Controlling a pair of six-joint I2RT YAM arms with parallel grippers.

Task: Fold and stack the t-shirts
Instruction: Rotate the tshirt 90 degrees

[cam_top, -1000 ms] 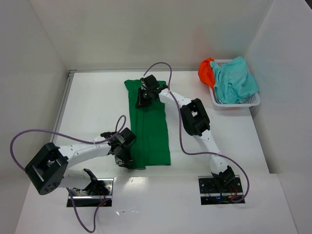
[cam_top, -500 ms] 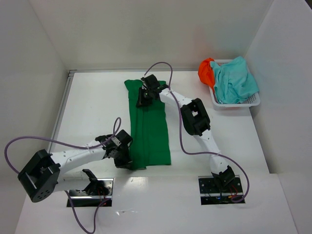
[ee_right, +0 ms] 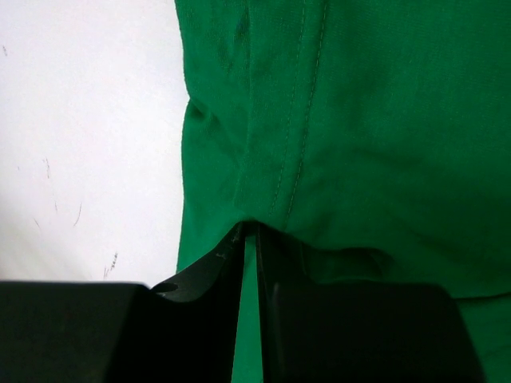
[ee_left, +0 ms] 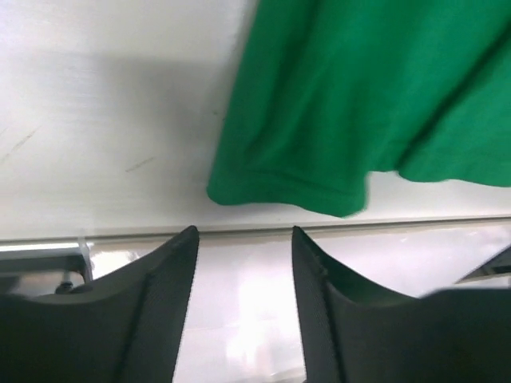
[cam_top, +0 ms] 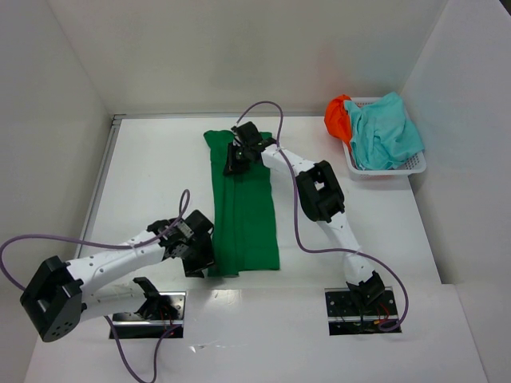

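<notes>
Since the right gripper (ee_right: 249,233) is clamped on the green shirt (cam_top: 249,215), which lies flat left of the basket (cam_top: 415,167), & the left gripper (ee_left: 243,239) is apart, empty, at the corner farthest from it, pinch all layers there, then lift both ends evenly.

Seen from above, the right arm (cam_top: 319,191) covers part of the green shirt's (cam_top: 243,215) far end. The orange shirt (cam_top: 337,118) is mostly buried behind the teal shirt (cam_top: 385,132) in the basket (cam_top: 415,166). Both wrist views cut the green shirt off at their top and right edges, and the left one blurs it. The left fingers (ee_left: 160,271) run off the bottom edge.
</notes>
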